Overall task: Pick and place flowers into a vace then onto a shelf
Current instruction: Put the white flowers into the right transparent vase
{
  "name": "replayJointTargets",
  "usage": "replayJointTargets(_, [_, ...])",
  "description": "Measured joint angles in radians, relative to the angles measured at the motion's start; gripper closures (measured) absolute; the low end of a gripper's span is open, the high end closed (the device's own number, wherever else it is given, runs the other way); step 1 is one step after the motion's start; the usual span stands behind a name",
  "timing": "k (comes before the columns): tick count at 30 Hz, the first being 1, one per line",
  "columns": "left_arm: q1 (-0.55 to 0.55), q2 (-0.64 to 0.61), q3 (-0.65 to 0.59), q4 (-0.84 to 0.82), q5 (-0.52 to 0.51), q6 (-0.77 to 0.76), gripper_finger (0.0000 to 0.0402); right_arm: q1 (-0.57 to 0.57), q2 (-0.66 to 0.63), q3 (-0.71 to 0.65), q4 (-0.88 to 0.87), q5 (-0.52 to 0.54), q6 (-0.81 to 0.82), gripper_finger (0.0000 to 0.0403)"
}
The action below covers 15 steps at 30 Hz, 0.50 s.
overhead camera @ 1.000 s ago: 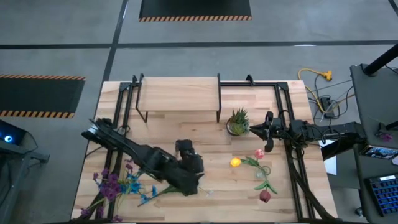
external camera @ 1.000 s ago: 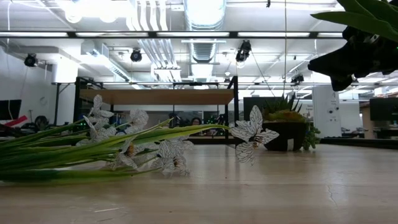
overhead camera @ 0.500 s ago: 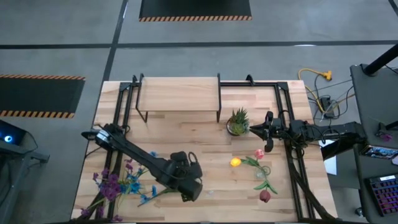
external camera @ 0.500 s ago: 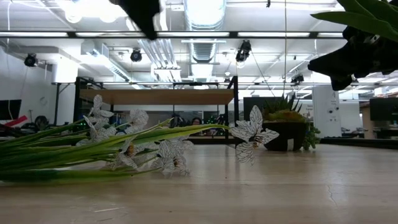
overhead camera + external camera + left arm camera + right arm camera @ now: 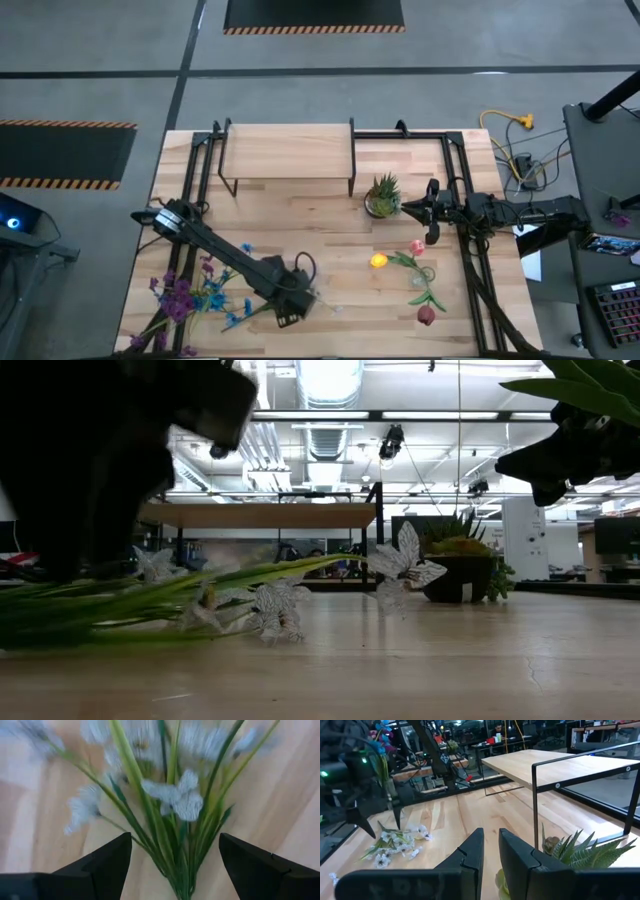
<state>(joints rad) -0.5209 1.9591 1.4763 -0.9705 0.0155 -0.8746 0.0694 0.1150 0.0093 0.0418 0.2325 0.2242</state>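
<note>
Lower left of the high view: my left pincer hangs spread over the loose green-stemmed white flowers. Pick step; next, I judge: lower, pinch the stems.

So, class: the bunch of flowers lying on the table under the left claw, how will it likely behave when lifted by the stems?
The flowers have long thin stems, so the blooms will probably droop and sway. They look light. The stems lie loose and fanned between the open left claw fingers, so one may slip out.
</note>
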Motion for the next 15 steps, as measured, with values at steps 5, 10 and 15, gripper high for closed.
replayJointTargets(5, [0.000,0.000,-0.063,0.012,0.020,0.000,0.0121,0.000,0.000,0.000,0.000,-0.001,0.004,0.0351])
replayJointTargets(10, [0.000,0.000,-0.114,0.058,0.021,0.000,0.0121,0.000,0.000,0.000,0.000,-0.002,0.004,0.0351])
replayJointTargets(15, [0.002,-0.005,-0.151,0.081,0.062,0.006,0.0157,0.000,0.000,0.000,0.000,-0.004,0.004,0.0351])
